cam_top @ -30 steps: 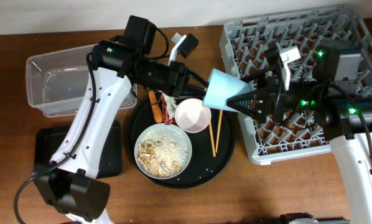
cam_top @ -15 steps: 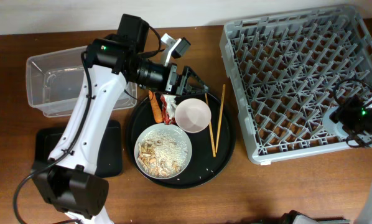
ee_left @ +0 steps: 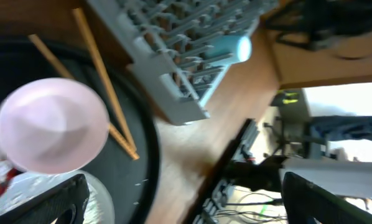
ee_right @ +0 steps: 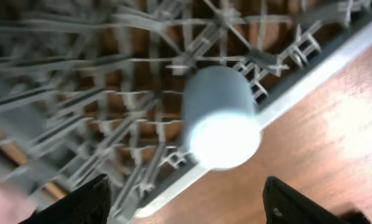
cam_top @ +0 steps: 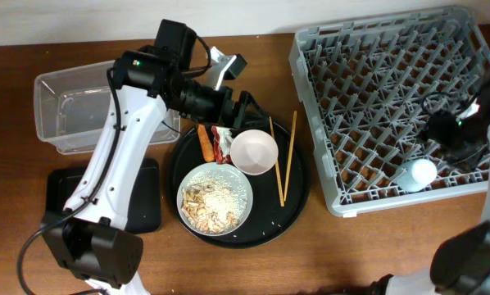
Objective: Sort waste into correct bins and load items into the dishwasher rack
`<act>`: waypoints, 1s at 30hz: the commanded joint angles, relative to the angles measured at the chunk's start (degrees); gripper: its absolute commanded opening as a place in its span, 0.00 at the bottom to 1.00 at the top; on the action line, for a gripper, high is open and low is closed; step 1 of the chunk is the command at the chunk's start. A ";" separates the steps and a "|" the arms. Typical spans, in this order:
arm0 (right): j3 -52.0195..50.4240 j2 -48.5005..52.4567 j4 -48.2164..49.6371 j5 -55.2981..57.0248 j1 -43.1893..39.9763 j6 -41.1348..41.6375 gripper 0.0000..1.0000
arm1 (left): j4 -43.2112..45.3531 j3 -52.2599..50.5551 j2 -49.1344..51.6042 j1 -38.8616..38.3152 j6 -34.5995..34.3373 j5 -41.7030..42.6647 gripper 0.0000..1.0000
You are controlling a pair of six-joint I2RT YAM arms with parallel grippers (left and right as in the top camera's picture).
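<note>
The small cup [cam_top: 415, 174] lies on its side in the grey dishwasher rack [cam_top: 368, 74], near the middle of the front edge, its pale base toward the right wrist camera [ee_right: 222, 118]. My right gripper [cam_top: 446, 143] hangs above it, open and apart from it [ee_right: 186, 205]. My left gripper [cam_top: 249, 111] stands open and empty over the round black tray's far edge [ee_left: 186, 208]. Just below it are the white bowl [cam_top: 254, 152], the chopsticks [cam_top: 282, 160], the carrot [cam_top: 206, 143] and the red wrapper [cam_top: 222, 143]. The plate [cam_top: 215, 197] carries beige food scraps.
The clear tub [cam_top: 89, 111] stands at the back left, and the shallow black tray [cam_top: 151, 205] lies in front of it, partly under my left arm. The round black tray [cam_top: 298, 192] lies close to the rack's left wall. Bare wood runs along the front.
A second ago both grippers held the cup over the tray's right side. The left let go and drew back; the right carried the cup to the rack's front and released it.
</note>
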 commanded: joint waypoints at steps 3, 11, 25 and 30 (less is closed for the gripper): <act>3.15 -14.10 1.16 -8.33 15.21 -5.92 0.77 | -3.28 0.46 -0.39 -0.07 0.48 -16.33 0.93; -2.29 -1.62 9.11 0.68 45.79 7.91 0.66 | -12.76 10.08 -10.34 13.75 -12.20 -35.69 0.76; -2.29 23.82 24.96 -1.86 48.87 11.67 0.26 | -13.22 10.10 -20.72 24.37 -13.44 -41.29 0.99; -2.40 25.38 25.00 -1.81 49.90 11.67 0.25 | -13.22 10.10 -20.72 24.37 -13.44 -41.29 0.99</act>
